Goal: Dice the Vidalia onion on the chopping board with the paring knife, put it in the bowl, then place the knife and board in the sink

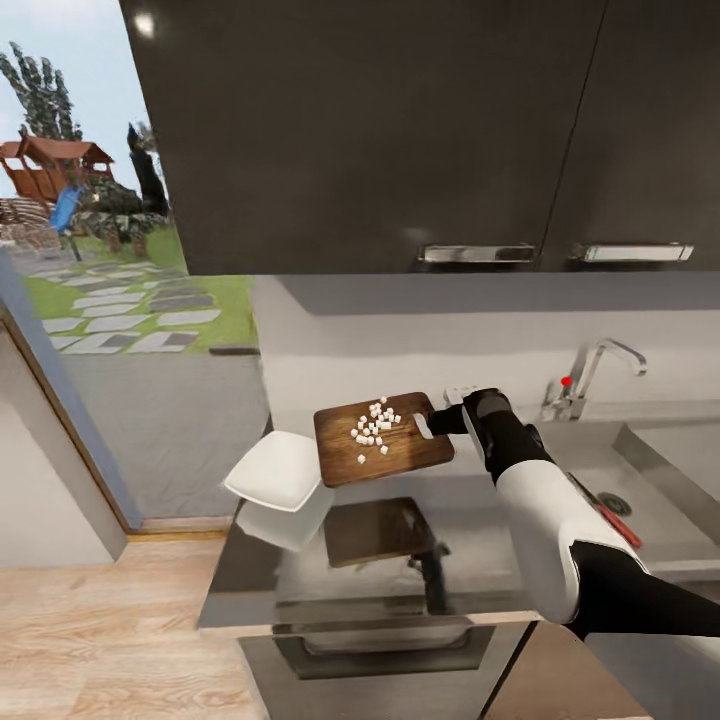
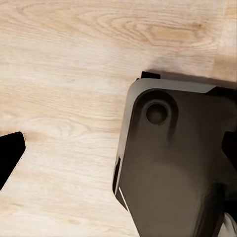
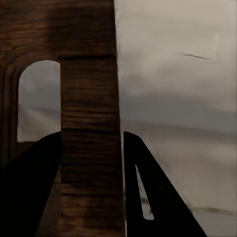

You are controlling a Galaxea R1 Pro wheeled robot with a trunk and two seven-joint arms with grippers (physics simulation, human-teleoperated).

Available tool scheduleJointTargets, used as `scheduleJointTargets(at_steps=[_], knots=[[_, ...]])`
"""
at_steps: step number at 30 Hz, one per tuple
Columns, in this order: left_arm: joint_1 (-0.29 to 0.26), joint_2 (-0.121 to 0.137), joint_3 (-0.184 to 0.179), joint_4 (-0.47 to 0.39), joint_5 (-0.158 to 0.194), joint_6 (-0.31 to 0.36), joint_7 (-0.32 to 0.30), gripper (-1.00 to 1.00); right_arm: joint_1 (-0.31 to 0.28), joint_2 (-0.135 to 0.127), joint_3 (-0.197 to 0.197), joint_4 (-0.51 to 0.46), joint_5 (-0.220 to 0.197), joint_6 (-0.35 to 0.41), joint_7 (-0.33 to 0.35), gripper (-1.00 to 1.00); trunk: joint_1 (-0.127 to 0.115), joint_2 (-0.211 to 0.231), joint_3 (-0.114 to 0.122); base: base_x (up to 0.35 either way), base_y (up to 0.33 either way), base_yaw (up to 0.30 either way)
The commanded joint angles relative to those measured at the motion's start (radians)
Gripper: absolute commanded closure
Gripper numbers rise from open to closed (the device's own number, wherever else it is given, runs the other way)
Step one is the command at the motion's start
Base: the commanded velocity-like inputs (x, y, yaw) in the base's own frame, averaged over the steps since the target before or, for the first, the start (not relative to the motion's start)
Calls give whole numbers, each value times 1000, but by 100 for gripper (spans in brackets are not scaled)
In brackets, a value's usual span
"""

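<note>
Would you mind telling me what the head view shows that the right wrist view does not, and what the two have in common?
Head view alone: white diced onion scattered on the chopping board, which is lifted and tilted over the grey countertop; the white bowl beside its lower end; the paring knife lying in the sink; the faucet.

Right wrist view alone: a close look at the right gripper, its jaws clamping the wood strip beside the slot handle.

Both: the board held at its handle end by that gripper, with grey counter beneath.
</note>
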Motion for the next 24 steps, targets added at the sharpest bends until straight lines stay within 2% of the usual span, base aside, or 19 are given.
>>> scheduleJointTargets(at_steps=[1, 13, 24], knots=[[-2, 0, -8, 4, 6, -6, 1, -100, -1, 2, -8, -1, 7, 3, 8, 100, 1, -2, -1, -67, 247, 0], [-2, 0, -8, 4, 6, -6, 1, -100, -1, 3, -8, 0, 7, 4, 8, 100, 1, -2, 13, 15, 258, 0], [-2, 0, -8, 4, 6, -6, 1, -100, -1, 5, -8, 2, 7, 3, 8, 100, 1, -2, 16, 209, 200, 0]])
